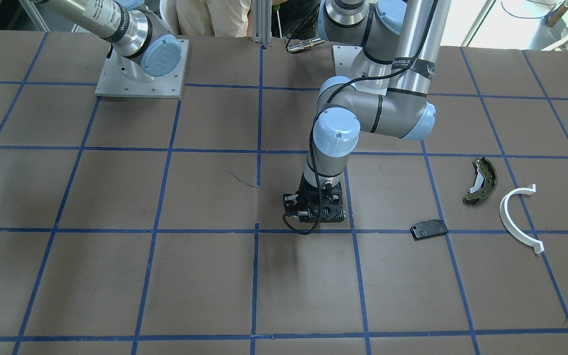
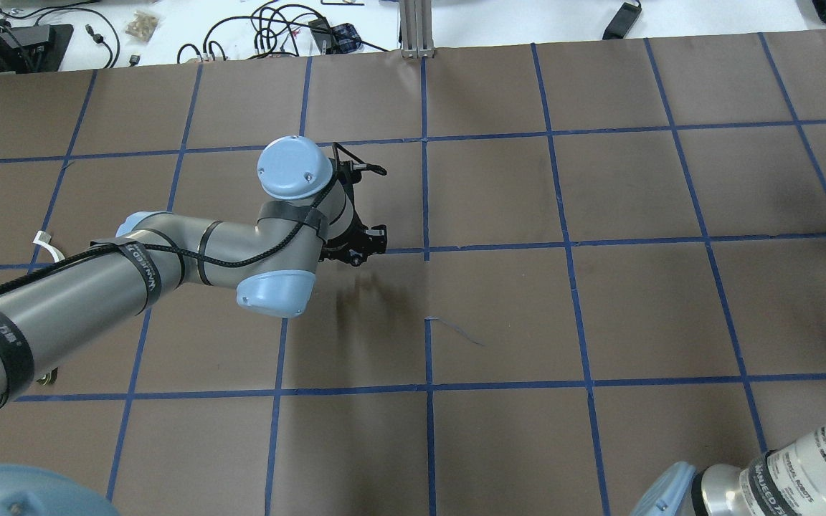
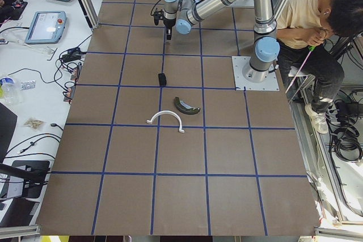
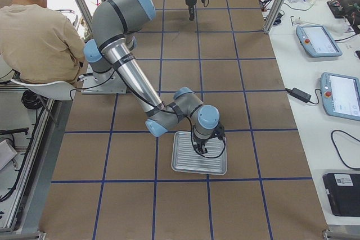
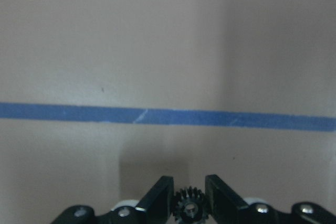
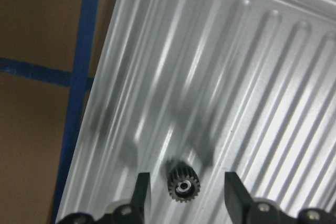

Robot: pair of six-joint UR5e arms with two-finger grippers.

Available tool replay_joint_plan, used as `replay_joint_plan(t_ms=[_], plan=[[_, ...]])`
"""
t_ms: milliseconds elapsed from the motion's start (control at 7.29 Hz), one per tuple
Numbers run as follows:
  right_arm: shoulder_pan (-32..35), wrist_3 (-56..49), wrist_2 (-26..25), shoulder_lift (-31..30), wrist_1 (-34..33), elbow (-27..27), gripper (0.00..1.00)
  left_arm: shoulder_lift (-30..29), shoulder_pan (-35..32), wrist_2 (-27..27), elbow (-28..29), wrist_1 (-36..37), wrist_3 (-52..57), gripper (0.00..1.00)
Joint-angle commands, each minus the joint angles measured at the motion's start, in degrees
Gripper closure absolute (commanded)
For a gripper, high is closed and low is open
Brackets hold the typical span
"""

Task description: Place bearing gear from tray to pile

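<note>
**Two small gears in play: one pinched over the table, one waiting on the tray**

The brown table [image 1: 116, 276], crossed by blue tape lines, is worked by both arms. The left arm is held over the middle of the table. The right arm is bent down over the ribbed metal tray [image 4: 183, 164] at the table's right end.

The pile is spread loosely on the left side. It is made up of a white half-ring [image 1: 518, 217], an olive-green brake shoe [image 1: 481, 180] and a small black plate [image 1: 429, 229], none of them touching.

The left gripper [image 5: 189, 187] is pressed together on a carried gear [image 5: 189, 208], which is pinched by its toothed rim. It hangs above bare table near a tape line, well apart from the pile.

The right gripper [image 6: 186, 178] is spread wide, its fingers [image 6: 142, 190] standing on either side of a tray gear [image 6: 182, 185]. This gear lies flat on the tray with its bore facing up and is not touched by either finger.

Each gear is judged to be light, stiff and probably metal, so crushing is not a concern. Slipping is the likelier fault: the part is tiny, and the tray looks smooth.

A hold across the full width is advised, with the pads set squarely on opposite teeth. An off-centre pinch could spin the gear or squirt it out. A low release at the pile is also advised, as a dropped gear could land on edge and roll away.
</note>
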Motion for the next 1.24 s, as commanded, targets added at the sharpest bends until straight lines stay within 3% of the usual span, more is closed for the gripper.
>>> replay_joint_plan(t_ms=[0, 137, 412, 549, 686, 961, 1098], plan=[[0.00, 0.05, 0.00, 0.14, -0.01, 0.19, 0.43, 2.58, 6.68, -0.70, -0.31, -4.51, 10.79, 0.98], [0.00, 0.22, 0.00, 0.31, -0.01, 0.28, 0.43, 3.46, 11.42, -0.26, -0.31, -7.85, 16.43, 0.98], [0.00, 0.23, -0.18, 0.67, -0.01, 0.55, 0.44, 5.92, 16.80, 6.04, -0.31, -13.22, 26.18, 0.98], [0.00, 0.23, -0.26, 0.67, -0.01, 0.63, 0.50, 6.80, 19.52, 7.81, -0.40, -16.11, 27.38, 0.98], [0.00, 0.23, -0.26, 0.58, -0.01, 0.55, 0.61, 6.72, 22.86, 8.09, -0.49, -17.45, 31.91, 0.98], [0.00, 0.23, -0.35, 0.49, -0.01, 0.55, 0.98, 6.98, 30.32, 8.09, -3.98, -16.59, 43.68, 0.98], [0.00, 0.23, -0.44, 0.40, 0.07, 0.55, 1.00, 6.90, 32.45, 8.01, -5.31, -16.32, 46.17, 0.98]])
